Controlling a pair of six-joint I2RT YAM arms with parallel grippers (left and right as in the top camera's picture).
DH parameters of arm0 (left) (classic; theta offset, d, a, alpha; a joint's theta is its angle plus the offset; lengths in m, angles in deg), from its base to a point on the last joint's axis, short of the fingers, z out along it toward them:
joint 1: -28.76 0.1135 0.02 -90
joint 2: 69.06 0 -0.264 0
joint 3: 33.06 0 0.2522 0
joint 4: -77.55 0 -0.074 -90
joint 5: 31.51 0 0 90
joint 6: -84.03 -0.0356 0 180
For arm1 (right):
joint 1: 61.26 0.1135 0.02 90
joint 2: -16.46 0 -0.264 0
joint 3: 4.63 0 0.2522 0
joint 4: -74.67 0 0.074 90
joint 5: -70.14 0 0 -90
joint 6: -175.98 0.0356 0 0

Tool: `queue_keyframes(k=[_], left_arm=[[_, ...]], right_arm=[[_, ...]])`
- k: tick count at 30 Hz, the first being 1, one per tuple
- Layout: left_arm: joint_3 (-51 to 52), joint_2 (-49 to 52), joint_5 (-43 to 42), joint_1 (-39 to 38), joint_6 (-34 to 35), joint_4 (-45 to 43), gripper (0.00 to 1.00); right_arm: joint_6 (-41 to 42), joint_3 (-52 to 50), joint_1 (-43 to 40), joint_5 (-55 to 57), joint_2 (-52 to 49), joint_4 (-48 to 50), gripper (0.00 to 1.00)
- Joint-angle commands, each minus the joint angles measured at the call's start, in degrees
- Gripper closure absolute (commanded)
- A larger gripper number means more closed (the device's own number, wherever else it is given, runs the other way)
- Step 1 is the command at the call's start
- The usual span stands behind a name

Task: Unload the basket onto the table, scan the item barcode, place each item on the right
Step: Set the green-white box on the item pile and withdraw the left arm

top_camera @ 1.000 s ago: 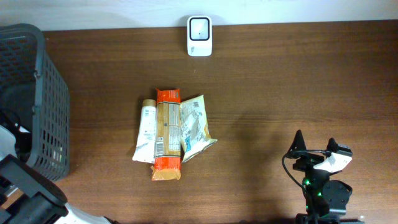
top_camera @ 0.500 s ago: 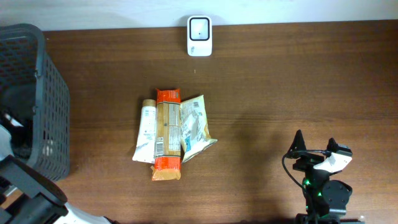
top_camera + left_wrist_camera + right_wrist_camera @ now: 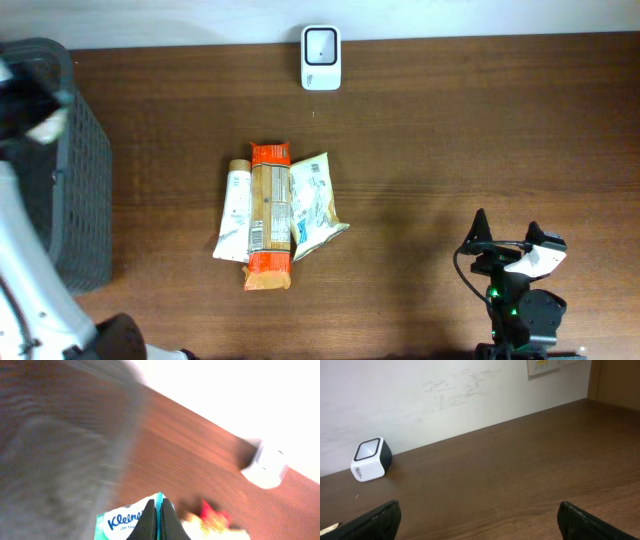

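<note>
Centrally — 2 flat, crinkly packets (image 3: 270, 215) and a tube

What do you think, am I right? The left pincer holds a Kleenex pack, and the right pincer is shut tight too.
Not quite. The right pincer is open, not shut: the right wrist view shows its two fingers far apart, with nothing between them. The left pincer does hold the Kleenex pack.
</note>
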Motion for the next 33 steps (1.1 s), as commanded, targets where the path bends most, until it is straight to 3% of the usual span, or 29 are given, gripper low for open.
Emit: queue_keyframes(k=[1,10,17,18,19,20,21,23,26,29,33], left_arm=[[1.75,0.66,-1.64,-12.41,-1.97,1.27,1.00],[19.37,10.40,-2.38,-34.82,-1.05,-3.52,1.00],[25.20,17.11,-2.71,-41.11,1.99,-7.76,1.00],[25.20,17.46,-2.71,-41.35,1.97,-7.76,0.95],[25.20,17.49,-2.71,-41.62,1.97,-7.76,0.78],[25.18,17.49,-2.67,-41.86,1.92,-7.78,0.45],[24.83,17.42,-2.67,-42.12,1.92,-7.78,0.27],[23.08,17.42,-2.03,-42.05,1.90,-7.30,0.18],[16.39,17.07,3.06,-41.59,1.73,-4.20,0.18],[4.26,16.68,6.49,-40.28,-1.60,-0.39,0.06],[-10.78,16.65,10.51,-36.33,-5.29,3.50,0.01]], right_arm=[[0.39,-0.31,0.35,0.33,0.26,-0.39,0.01],[0.39,-0.31,0.35,0.33,0.26,-0.39,0.01],[0.39,-0.31,0.35,0.31,0.26,-0.39,0.01],[0.39,-0.31,0.35,0.31,0.26,-0.39,0.01],[0.39,-0.31,0.35,0.31,0.26,-0.39,0.01],[0.39,-0.31,0.35,0.33,0.26,-0.39,0.01],[0.39,-0.31,0.35,0.33,0.26,-0.39,0.01],[0.39,-0.31,0.35,0.31,0.26,-0.39,0.01],[0.39,-0.31,0.35,0.33,0.26,-0.39,0.02],[0.39,-0.31,0.35,0.31,0.26,-0.39,0.01],[0.39,-0.31,0.35,0.31,0.26,-0.39,0.01]])
